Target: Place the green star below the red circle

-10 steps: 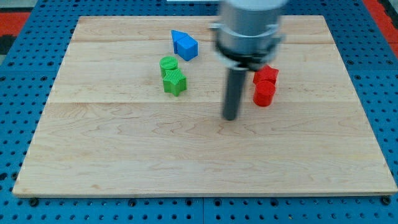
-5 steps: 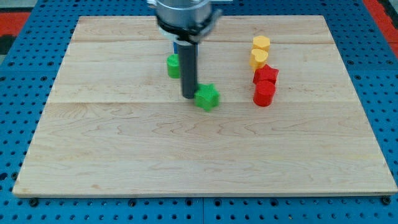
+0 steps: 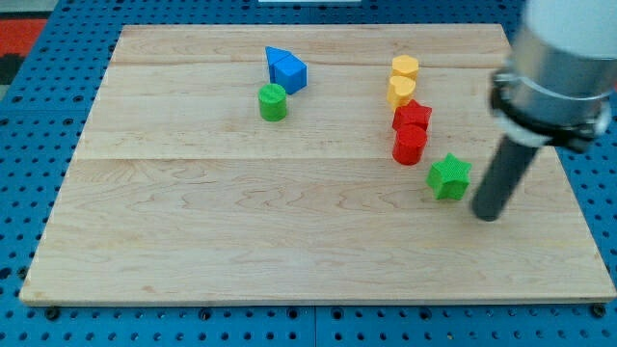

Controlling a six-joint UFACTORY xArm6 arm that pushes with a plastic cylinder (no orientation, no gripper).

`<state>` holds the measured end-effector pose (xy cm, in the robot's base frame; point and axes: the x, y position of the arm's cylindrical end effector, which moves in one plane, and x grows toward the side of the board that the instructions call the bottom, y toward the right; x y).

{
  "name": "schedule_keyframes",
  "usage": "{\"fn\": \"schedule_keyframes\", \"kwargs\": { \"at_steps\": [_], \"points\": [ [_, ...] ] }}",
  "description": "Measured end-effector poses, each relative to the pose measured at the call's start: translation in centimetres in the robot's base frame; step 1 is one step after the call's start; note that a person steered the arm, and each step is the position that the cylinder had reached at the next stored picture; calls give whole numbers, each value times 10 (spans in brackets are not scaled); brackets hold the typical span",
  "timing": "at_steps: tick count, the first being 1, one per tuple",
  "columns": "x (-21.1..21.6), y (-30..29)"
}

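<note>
The green star (image 3: 449, 177) lies on the wooden board (image 3: 241, 241), below and to the right of the red circle (image 3: 409, 146), a small gap apart from it. A red star (image 3: 412, 117) sits just above the red circle, touching it. My tip (image 3: 488, 214) is to the right of the green star and slightly lower, close beside it; I cannot tell whether it touches. The arm's body (image 3: 559, 58) hangs over the board's right side.
Two yellow blocks (image 3: 405, 68) (image 3: 401, 92) stand in a column above the red star. A green circle (image 3: 273, 101) is at upper centre-left, with two blue blocks (image 3: 286, 70) just above it. Blue pegboard (image 3: 29, 193) surrounds the board.
The green star has gone from beside the green circle, rightwards across the board, to below right of the red circle. My tip moved with it and now stands on the star's right.
</note>
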<state>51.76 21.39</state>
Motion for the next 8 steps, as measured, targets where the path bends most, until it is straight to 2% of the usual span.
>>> {"fn": "schedule_keyframes", "kwargs": {
  "at_steps": [1,4,5,6,8],
  "points": [
    [-25,35],
    [-6,-23],
    [-12,-1],
    [-27,-17],
    [-31,-72]
  ]
}}
